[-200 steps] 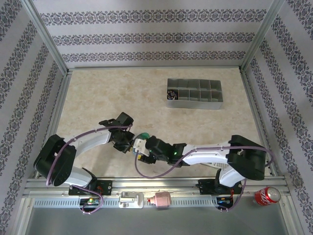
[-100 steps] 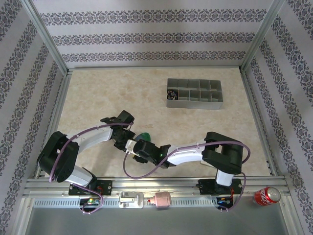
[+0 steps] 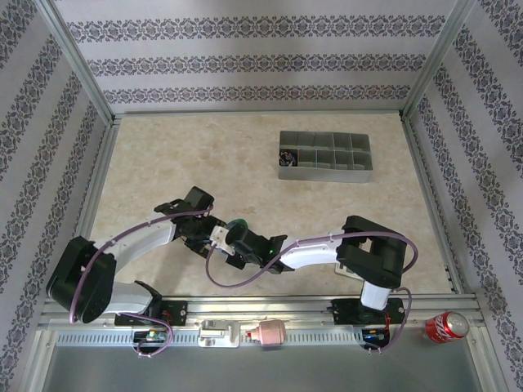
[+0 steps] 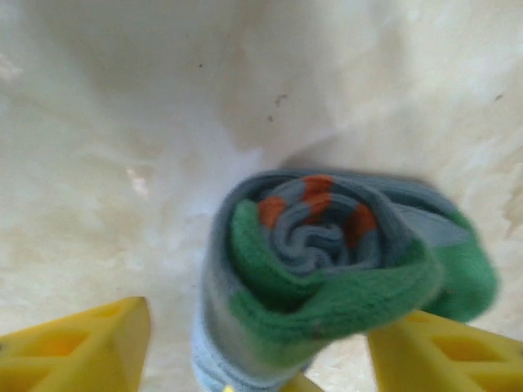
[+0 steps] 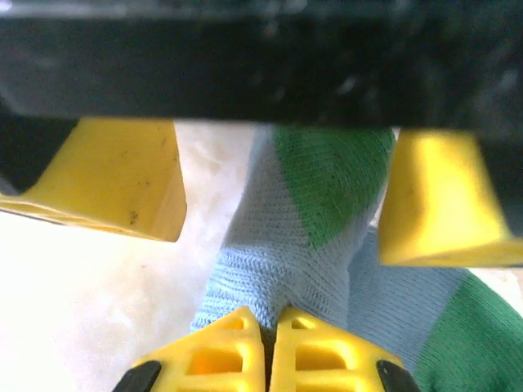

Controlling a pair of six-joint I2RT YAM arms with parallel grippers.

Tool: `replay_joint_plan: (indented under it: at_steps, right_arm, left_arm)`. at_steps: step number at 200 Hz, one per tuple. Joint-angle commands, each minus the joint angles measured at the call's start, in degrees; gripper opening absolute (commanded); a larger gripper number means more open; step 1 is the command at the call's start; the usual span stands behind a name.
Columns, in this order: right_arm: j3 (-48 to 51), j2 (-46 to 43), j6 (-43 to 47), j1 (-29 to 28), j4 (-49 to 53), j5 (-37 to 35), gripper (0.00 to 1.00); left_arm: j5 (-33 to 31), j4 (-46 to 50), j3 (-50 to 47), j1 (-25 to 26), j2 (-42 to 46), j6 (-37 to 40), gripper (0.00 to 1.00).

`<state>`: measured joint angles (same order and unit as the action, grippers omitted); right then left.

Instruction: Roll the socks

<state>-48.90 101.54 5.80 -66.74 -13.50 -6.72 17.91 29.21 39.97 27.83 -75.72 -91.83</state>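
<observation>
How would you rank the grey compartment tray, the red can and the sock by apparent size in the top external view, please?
1. grey compartment tray
2. red can
3. sock, though little of it shows, so its true size is unsure.

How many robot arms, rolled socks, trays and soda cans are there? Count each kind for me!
Robot arms: 2
Rolled sock: 1
Grey tray: 1
Soda can: 1
Total: 5
</observation>
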Motion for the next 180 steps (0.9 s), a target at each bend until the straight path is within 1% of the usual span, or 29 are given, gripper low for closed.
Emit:
replay_joint_plan:
  at_steps: [1,9,12,15,29,48,59,71,94,105,128,148,180]
  right_arm:
    - [5.3,1.8,-5.1,4.8,6.8,10.0,0.00]
    - [6.1,1.7,-5.7,6.2,6.2,13.3,0.00]
    - [6.4,1.7,-5.8,6.7,5.9,14.5,0.00]
    - [6.7,1.7,-6.1,7.2,5.6,15.5,0.00]
    - [8.0,1.6,-7.3,9.4,4.7,19.4,0.00]
    - [9.7,1.8,-9.2,12.7,3.0,25.2,0.00]
    - [10.3,2.3,-10.5,14.8,2.1,28.8,0.00]
    - [10.9,3.0,-11.8,16.8,1.2,32.3,0.00]
    - [11.7,4.5,-14.2,20.1,-0.5,37.5,0.00]
    - [11.7,5.5,-15.3,21.5,-1.1,40.0,0.00]
    - [11.3,7.7,-17.2,23.6,-1.3,43.2,0.00]
    - [11.4,8.9,-18.5,25.2,-1.6,45.0,0.00]
    - [11.7,9.9,-20.3,27.0,-2.4,46.9,0.00]
  left_arm:
    - [0.5,-2.0,-1.4,-1.9,5.6,-1.2,0.79]
    - [0.0,-2.8,-1.9,-2.6,6.9,-0.9,0.81]
    - [-0.1,-3.4,-2.2,-2.7,7.3,-0.8,0.85]
    - [-0.1,-4.1,-2.4,-3.0,7.7,-0.6,0.86]
    - [0.3,-6.6,-3.5,-3.5,8.8,0.3,0.86]
    - [0.4,-8.3,-4.0,-3.7,9.8,3.9,0.79]
    - [1.6,-10.3,-4.5,-3.6,10.0,6.0,0.74]
    - [3.1,-11.2,-4.9,-3.5,9.7,7.5,0.70]
    - [6.5,-16.9,-6.9,-2.7,7.8,8.7,0.62]
    - [7.1,-18.6,-7.0,-1.8,6.6,9.3,0.61]
    - [7.6,-21.9,-6.9,-0.1,3.4,10.3,0.61]
    - [8.6,-25.2,-6.7,0.7,-0.6,10.7,0.58]
    - [8.1,-26.3,-5.2,1.7,-6.6,13.9,0.50]
